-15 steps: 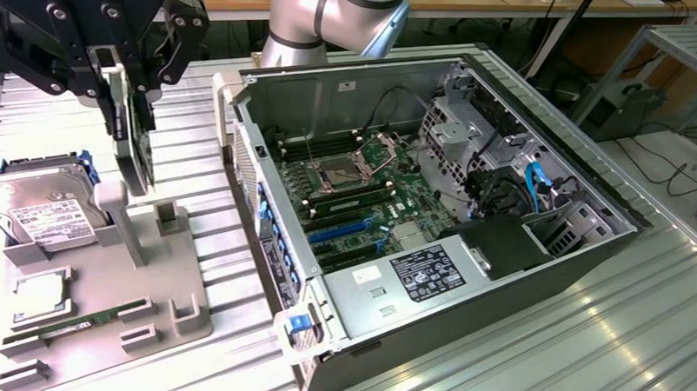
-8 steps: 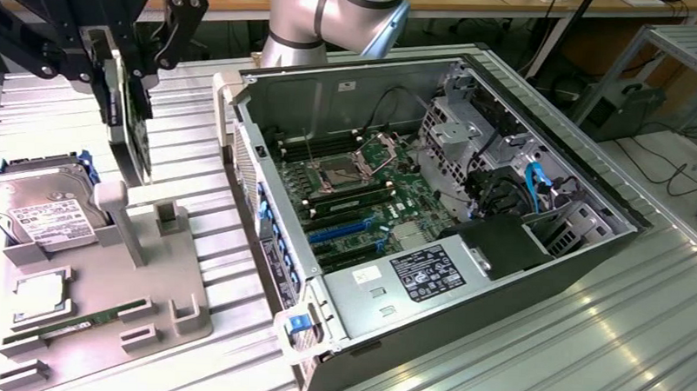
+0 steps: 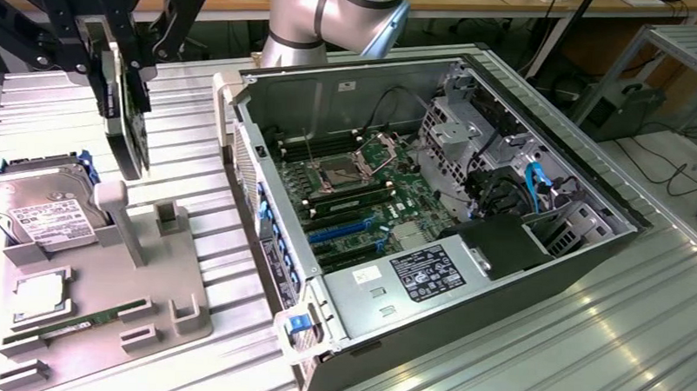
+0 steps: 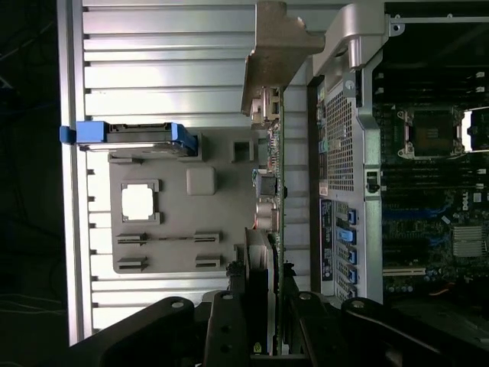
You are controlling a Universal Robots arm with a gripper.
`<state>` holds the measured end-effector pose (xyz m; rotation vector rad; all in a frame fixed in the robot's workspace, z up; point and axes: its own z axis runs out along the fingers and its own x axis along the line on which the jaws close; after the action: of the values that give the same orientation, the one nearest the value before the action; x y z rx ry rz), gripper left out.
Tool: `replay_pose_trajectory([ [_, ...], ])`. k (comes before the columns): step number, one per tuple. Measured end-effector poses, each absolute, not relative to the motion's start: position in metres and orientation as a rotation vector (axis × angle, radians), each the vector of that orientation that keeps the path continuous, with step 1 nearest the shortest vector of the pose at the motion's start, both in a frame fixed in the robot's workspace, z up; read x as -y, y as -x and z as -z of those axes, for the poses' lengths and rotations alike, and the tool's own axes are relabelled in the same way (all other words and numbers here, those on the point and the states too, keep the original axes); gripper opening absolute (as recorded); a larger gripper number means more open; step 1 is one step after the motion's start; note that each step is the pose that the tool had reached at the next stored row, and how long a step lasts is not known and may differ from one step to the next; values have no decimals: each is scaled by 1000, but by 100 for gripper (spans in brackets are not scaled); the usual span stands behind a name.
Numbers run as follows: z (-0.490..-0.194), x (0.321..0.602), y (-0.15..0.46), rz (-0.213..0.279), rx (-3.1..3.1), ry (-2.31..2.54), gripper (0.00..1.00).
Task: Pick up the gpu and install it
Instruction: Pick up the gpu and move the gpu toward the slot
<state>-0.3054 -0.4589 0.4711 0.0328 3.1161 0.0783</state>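
The picking-up part looked done, and the putting-in part had not started. The claw (image 3: pixel 127 62) was closed on the gpu (image 3: pixel 130 144), one finger pressed on each flat side. The card hung on its edge in the air, and nothing under it touched it.

The gpu was over the far end of the grey tray (image 3: pixel 146 328), which sat by the tabletop's (image 3: pixel 575 342) edge on the exterior view's left. The hard drive (image 3: pixel 41 206) stood on that tray, near the card but apart from it. The open computer case (image 3: pixel 364 92) lay just beside the tray, toward the exterior view's right.

In the wrist view the gpu (image 4: pixel 276 176) showed as a thin line running away from the claw (image 4: pixel 263 306), with its silver bracket (image 4: pixel 271 46) at the far end.

I think the install would need the card carried across over the case wall. Its bottom edge would need to line up with one of the blue slots (image 3: pixel 341 230) on the green board (image 3: pixel 378 192), and the bracket would need to meet the back wall.

The arm (image 3: pixel 331 12) reached in from behind the case, and the claw pointed straight down.
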Motion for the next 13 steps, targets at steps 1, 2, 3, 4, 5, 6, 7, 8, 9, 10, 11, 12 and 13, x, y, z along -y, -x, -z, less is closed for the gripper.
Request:
replay_pose_trajectory([
  [1, -471, 459, 305, -78, -3116, -33, 27],
  [2, -471, 459, 305, -78, -3116, -33, 27],
  [3, -471, 459, 305, -78, -3116, -33, 27],
  [4, -471, 459, 304, -78, -3116, -33, 27],
  [5, -471, 459, 304, -78, -3116, -33, 27],
  [6, -471, 459, 304, -78, -3116, -33, 27],
  [7, -471, 459, 303, -78, -3116, -33, 27],
  [8, -471, 459, 303, -78, -3116, -33, 27],
  [9, -471, 459, 303, -78, -3116, -33, 27],
  [10, -471, 459, 302, -78, -3116, -33, 27],
  [11, -471, 459, 302, -78, -3116, -33, 27],
  [12, -471, 459, 301, -78, -3116, -33, 27],
  [13, -471, 459, 301, -78, -3116, -33, 27],
])
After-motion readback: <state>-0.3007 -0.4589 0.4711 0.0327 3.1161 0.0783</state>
